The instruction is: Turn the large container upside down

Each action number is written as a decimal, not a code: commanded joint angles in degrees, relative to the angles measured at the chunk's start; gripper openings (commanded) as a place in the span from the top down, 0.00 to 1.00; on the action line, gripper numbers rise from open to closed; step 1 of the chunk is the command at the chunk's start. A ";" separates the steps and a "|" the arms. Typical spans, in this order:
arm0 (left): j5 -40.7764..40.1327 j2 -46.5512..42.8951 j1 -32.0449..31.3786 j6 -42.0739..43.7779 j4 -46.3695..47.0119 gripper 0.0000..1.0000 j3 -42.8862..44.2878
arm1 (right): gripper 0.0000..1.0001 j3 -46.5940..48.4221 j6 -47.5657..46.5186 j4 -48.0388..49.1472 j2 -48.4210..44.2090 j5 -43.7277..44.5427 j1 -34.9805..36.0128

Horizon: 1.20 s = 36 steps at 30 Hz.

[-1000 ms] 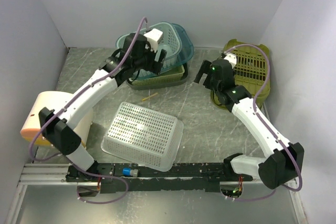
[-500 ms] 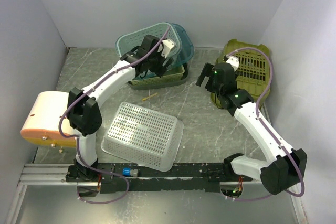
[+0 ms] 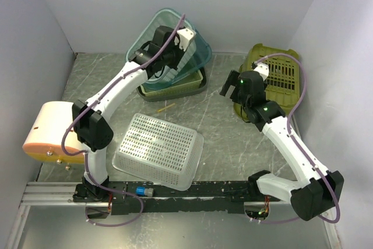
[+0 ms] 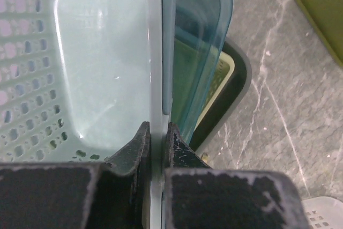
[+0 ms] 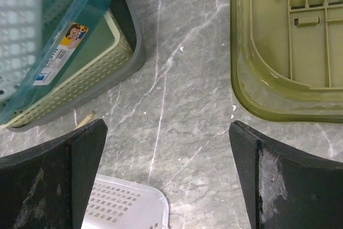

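Step in hand: I judge it to be the tipping phase, with the rim gripped and the turn only partly made.
Left gripper (image 4: 155, 139): the jaws are pinching the pale rim of the large container (image 3: 197, 51), with one finger on each side of the wall.
Large container: it stands steeply tilted, its hollow on the inner side of the left jaws. A see-through blue wall (image 4: 199, 41) is just beside the outer finger, and I cannot tell if this is a second tub.
Below the jaws: the green basket (image 3: 175, 90) in its grey tray (image 5: 138, 52).
Right gripper (image 5: 169, 159): the jaws are spread wide with nothing between them, only bare table (image 5: 182, 95). The olive crate (image 5: 284, 52) is ahead of the right finger.
Next move: probably rolling the wrist further until the opening faces down. This calls for a firm pinch and free space to set the container down.
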 commanded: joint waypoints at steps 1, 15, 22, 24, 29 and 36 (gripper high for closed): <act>1.88 -6.26 0.24 -2.14 0.16 0.93 7.01 | 0.01 1.68 -0.35 -1.11 -1.49 1.56 0.06; 33.96 -20.36 0.41 -18.04 2.32 0.93 -1.03 | 0.00 12.50 -12.86 0.64 -7.18 0.50 -2.72; 46.48 -25.36 0.50 -26.79 16.84 0.93 -16.14 | 0.00 22.35 -17.49 1.38 -7.17 -15.37 -3.04; 48.16 -26.27 0.57 -29.12 20.55 0.94 -18.59 | 0.00 23.26 -17.92 1.82 -6.97 -19.23 -3.03; 50.99 -25.96 0.59 -34.45 25.26 0.93 -21.25 | 0.00 26.55 -15.35 -1.79 -4.77 -16.85 -3.10; 56.26 -22.44 0.59 -58.47 55.37 0.93 -33.62 | 0.00 26.39 -11.82 -5.24 -4.30 -0.41 -3.09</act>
